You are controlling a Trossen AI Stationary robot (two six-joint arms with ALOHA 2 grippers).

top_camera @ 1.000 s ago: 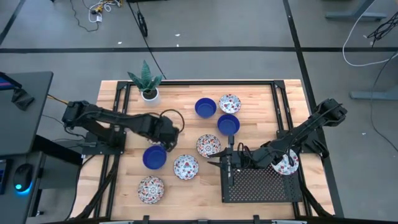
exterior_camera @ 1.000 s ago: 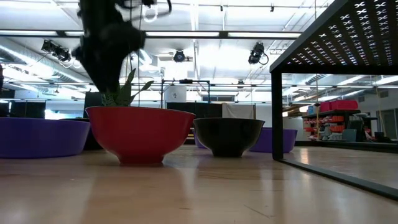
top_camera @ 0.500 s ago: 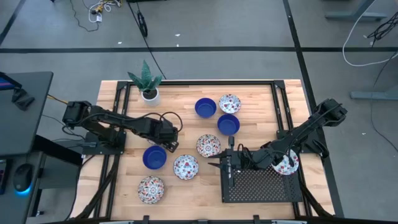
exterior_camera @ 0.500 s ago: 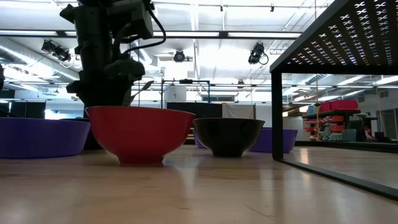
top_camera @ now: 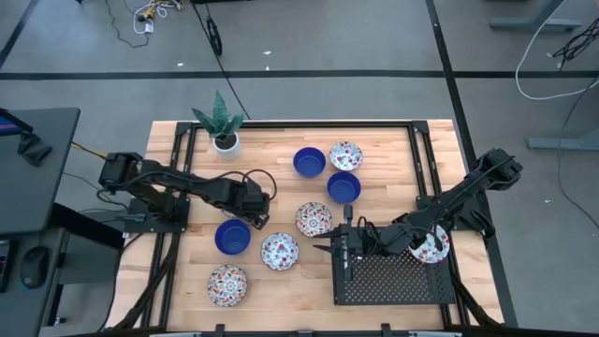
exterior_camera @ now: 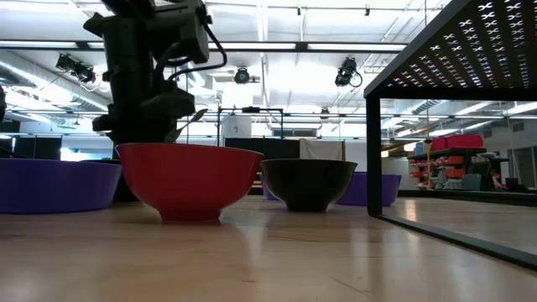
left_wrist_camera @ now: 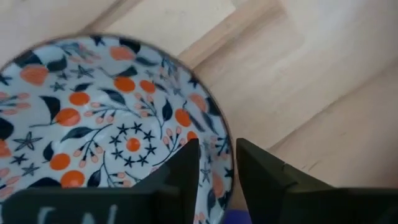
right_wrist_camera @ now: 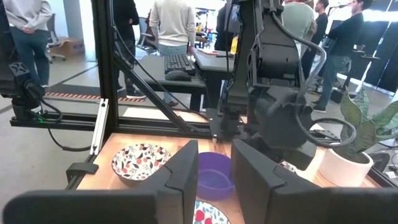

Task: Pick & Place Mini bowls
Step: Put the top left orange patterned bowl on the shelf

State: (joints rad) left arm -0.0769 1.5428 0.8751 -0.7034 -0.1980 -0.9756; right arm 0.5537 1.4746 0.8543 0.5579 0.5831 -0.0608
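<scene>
The left wrist view alone shows the left gripper [left_wrist_camera: 216, 180], narrowly parted, over a patterned bowl [left_wrist_camera: 93, 124]. From above it seems beside the blue bowl [top_camera: 232, 237]. The right gripper [top_camera: 343, 245], also narrow, waits by the black rack [top_camera: 393, 278].

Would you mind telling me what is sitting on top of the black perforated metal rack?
One floral-patterned mini bowl rests at the far right corner of the black perforated metal rack. The right end effector overhangs its left edge, partly covering it.

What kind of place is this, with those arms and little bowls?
Likely a robotics lab or workshop: a wooden table with two robot arms, cables on a taped floor, and people standing at desks behind.
</scene>
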